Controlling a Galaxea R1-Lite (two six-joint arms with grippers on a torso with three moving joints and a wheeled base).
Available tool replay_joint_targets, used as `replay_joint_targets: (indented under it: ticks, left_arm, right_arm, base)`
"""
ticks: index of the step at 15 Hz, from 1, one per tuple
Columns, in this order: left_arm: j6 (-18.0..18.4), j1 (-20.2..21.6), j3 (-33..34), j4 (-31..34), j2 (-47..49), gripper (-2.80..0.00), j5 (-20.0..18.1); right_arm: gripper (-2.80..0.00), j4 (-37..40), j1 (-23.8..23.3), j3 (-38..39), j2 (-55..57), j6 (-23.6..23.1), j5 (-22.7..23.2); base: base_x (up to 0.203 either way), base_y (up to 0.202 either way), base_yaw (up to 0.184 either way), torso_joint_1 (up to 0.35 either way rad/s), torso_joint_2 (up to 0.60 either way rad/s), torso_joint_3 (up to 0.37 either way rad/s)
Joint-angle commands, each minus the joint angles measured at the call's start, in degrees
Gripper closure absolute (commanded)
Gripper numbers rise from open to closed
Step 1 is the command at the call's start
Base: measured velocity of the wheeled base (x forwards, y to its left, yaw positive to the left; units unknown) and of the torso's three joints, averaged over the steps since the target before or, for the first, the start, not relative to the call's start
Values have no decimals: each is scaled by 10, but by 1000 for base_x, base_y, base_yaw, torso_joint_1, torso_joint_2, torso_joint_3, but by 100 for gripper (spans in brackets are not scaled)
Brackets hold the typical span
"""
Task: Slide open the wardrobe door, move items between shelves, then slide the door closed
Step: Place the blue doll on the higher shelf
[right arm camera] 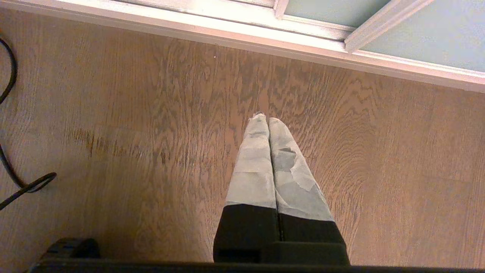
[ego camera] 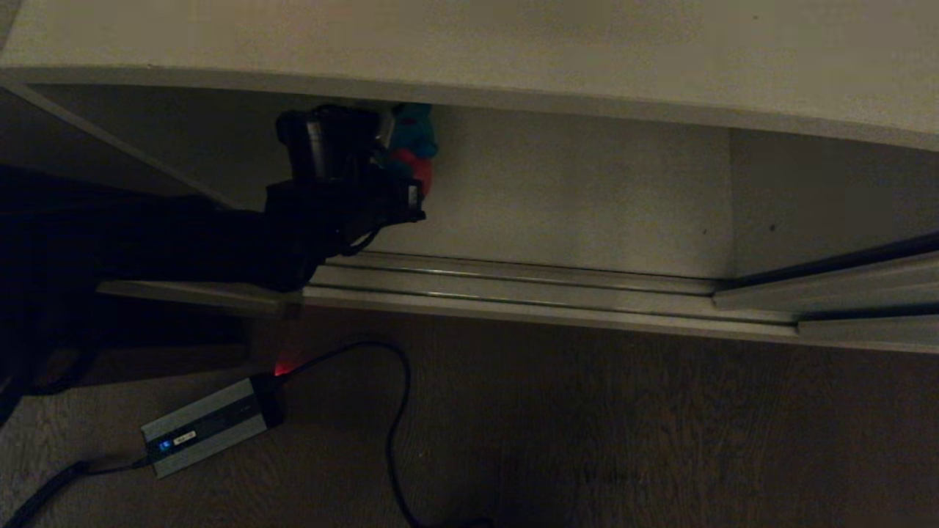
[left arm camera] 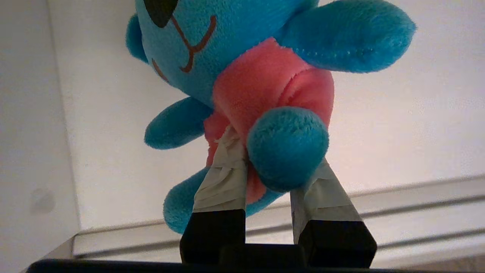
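A: The wardrobe is standing open, its upper shelf [ego camera: 469, 44] running across the top of the scene and the lower shelf [ego camera: 572, 205] lying pale and wide beneath it. The door [right arm camera: 428, 41] is sitting off to the right, its grey-green panel and cream frame showing past the wood floor [right arm camera: 151, 132].

B: And the track [ego camera: 513, 290]?

A: It is running along the front edge of the lower shelf, ribbed and metallic, between the shelf and the floor.

B: What is the left arm [ego camera: 147, 242] doing?

A: It is reaching in from the left over the track, dark against the shelf. The left gripper [left arm camera: 265, 167] is hanging just under the front edge of the upper shelf, and it is holding the teal toy [left arm camera: 235, 41], its taped fingers [left arm camera: 223, 182] pinching the red-pink belly low down, with one teal foot bulging between them.

B: So the toy is off the boards?

A: It is hanging in the gripper above the lower shelf, near the left wall, face tilted.

B: The right gripper [right arm camera: 267, 123]?

A: It is pointing down at the floor in front of the wardrobe, fingers pressed together on nothing.

B: Anything smaller?

A: A grey box [ego camera: 209, 425] with a red light is lying on the floor, a black cable [ego camera: 392, 433] curling from it.
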Motion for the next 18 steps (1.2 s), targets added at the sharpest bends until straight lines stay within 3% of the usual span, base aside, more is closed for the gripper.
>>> replay_joint_targets:
  ticks: [1, 10, 14, 18]
  left_arm:
    - [0, 1, 8, 0, -14, 0, 1]
    - [5, -2, 12, 8, -14, 0, -2]
    - [4, -3, 54, 69, -73, 0, -2]
    - [0, -15, 144, 106, -174, 0, -10]
  right_arm:
    - [0, 0, 0, 2, 1, 0, 0]
    - [0, 0, 0, 3, 1, 0, 0]
    - [0, 0, 0, 2, 1, 0, 0]
    - [0, 0, 0, 2, 1, 0, 0]
  base:
    - [0, 0, 0, 0, 0, 0]
    - [-154, 0, -1, 1, 2, 1]
    - [0, 0, 0, 0, 0, 0]
    - [0, 0, 0, 0, 0, 0]
